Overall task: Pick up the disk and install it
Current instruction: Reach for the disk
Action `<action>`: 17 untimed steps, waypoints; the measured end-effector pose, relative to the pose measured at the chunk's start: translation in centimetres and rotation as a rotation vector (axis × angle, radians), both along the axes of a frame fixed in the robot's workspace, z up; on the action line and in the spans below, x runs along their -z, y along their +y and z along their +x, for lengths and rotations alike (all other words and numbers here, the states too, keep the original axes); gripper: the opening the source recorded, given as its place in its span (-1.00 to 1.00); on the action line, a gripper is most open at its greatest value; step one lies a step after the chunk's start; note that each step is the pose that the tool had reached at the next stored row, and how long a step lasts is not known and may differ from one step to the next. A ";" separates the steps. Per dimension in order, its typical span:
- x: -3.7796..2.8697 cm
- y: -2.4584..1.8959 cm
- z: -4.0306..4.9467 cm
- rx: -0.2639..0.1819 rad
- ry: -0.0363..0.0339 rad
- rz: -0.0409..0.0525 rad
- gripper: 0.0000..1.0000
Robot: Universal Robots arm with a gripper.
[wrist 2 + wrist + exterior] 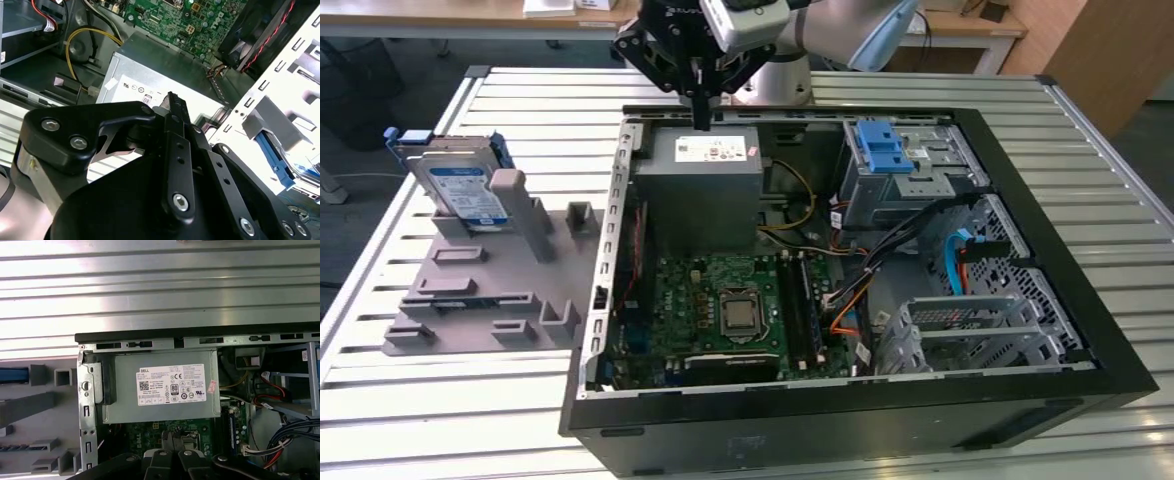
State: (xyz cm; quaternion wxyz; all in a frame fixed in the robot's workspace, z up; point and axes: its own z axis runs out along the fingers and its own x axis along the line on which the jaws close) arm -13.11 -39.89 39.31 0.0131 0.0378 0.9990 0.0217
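Note:
The disk [460, 185], silver-grey with a white-and-blue label and a blue frame, stands upright in a grey fixture [480, 290] at the exterior view's left, beside the open computer case [854, 400]. Its blue edge [12, 374] shows in the first wrist view. My gripper [703, 112] hangs over the far edge of the case, just above the grey power supply box [707, 170], well apart from the disk. The black fingers [172, 102] are pressed together with nothing between them. In the first wrist view the fingertips [169, 440] sit over the motherboard next to the power supply [165, 387].
Inside the case lie a green motherboard [720, 300], bundled cables [907, 250], a drive bay with a blue ribbed latch [883, 150] and a perforated metal drive cage [974, 330]. Everything rests on a slatted metal table [454, 400]. The fixture has several empty slots and pegs.

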 end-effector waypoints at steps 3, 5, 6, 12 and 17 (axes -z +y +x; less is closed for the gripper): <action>0.00 0.00 -0.10 0.000 0.0000 0.0000 -0.79; 0.01 0.00 -0.17 0.000 0.0000 0.0000 -0.79; 0.01 0.00 -0.20 0.000 0.0000 0.0000 -0.79; 0.01 0.00 -0.38 0.000 0.0000 0.0000 -0.79; 0.02 0.00 -0.52 0.000 0.0000 0.0000 -0.79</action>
